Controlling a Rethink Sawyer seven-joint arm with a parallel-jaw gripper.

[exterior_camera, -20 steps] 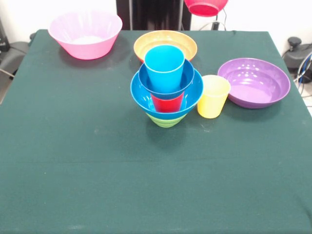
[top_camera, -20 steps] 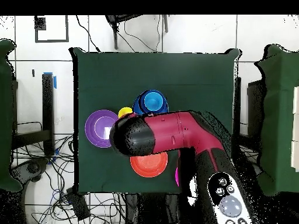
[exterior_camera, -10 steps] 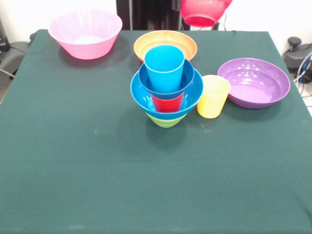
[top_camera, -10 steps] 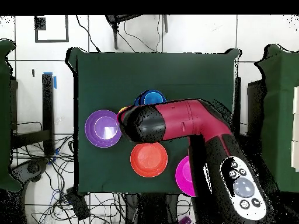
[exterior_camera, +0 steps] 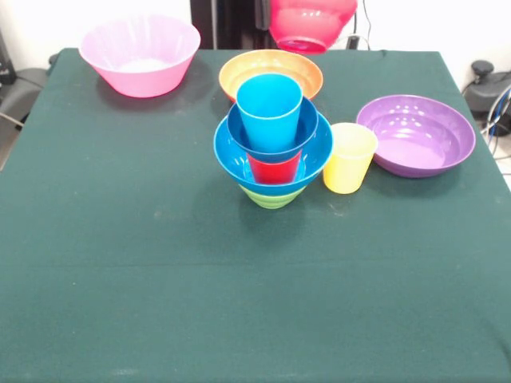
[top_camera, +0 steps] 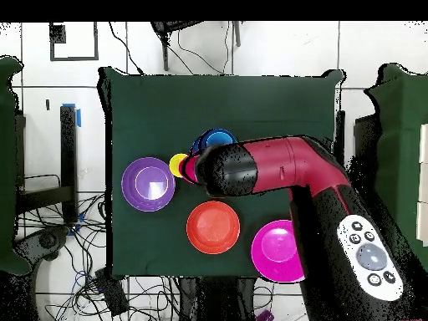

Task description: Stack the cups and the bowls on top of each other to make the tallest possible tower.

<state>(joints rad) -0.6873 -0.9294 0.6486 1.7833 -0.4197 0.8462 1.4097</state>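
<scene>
Hand and its state cannot be told: no view shows it. From above, the bulky end of the red and black arm (top_camera: 276,171) covers it, and in the front view only a small red bowl (exterior_camera: 313,20) shows at the top edge. That bowl hangs clear of the green surface (exterior_camera: 160,271), so I judge that the hand carries it from above.

Nearest on the surface, about the middle, stands the tower (exterior_camera: 272,152). It has a green bowl (exterior_camera: 271,197) at the bottom and a large blue bowl (exterior_camera: 231,159) sitting in it. A red cup (exterior_camera: 273,167) stands upright inside that, a small blue bowl (exterior_camera: 239,132) rests on the cup, and a sky-blue cup (exterior_camera: 269,108) stands mouth up on top. Just right of the tower is a yellow cup (exterior_camera: 349,158), upright and apart from it. Further right lies a wide purple bowl (exterior_camera: 415,134). Behind the tower sits an orange bowl (exterior_camera: 239,70), and at the far left corner a large pink bowl (exterior_camera: 140,56).

The coming move turns on one relation. The red bowl hangs beyond the tower and a little to its right, above the level of the sky-blue cup's rim. To land it, the arm would have to bring it nearer and slightly left until it is centred over that cup's upright axis, then lower it straight. The stack looks narrow and top-heavy, so a sideways touch could topple it.
</scene>
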